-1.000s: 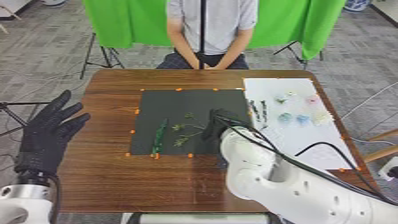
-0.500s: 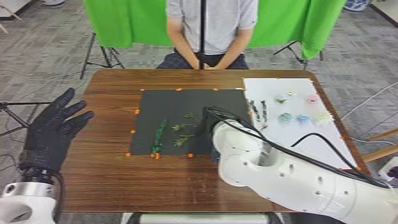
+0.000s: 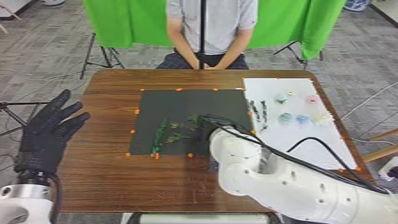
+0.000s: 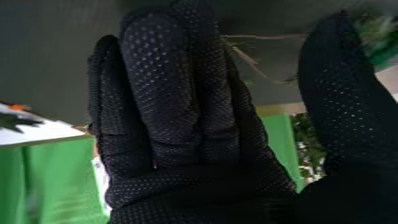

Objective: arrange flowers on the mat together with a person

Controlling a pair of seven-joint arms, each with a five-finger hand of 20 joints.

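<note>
On the desk (image 3: 98, 125), the black mat (image 3: 178, 102) carries a leafy sprig (image 3: 175, 137) beside the right robot hand (image 3: 204, 131), whose fingers (image 4: 160, 75) are straight, the thumb wide apart from them. A long green leaf (image 3: 160, 137) lies left of the sprig. Pale flowers (image 3: 303, 119) and dark twigs (image 3: 256, 111) rest on the white sheet (image 3: 306, 147). By the desk's left edge, the left robot hand (image 3: 41, 145) is spread open.

A lab, by its green backdrop (image 3: 124, 25), tripod (image 3: 88, 57) and floor cable (image 3: 367, 99).
</note>
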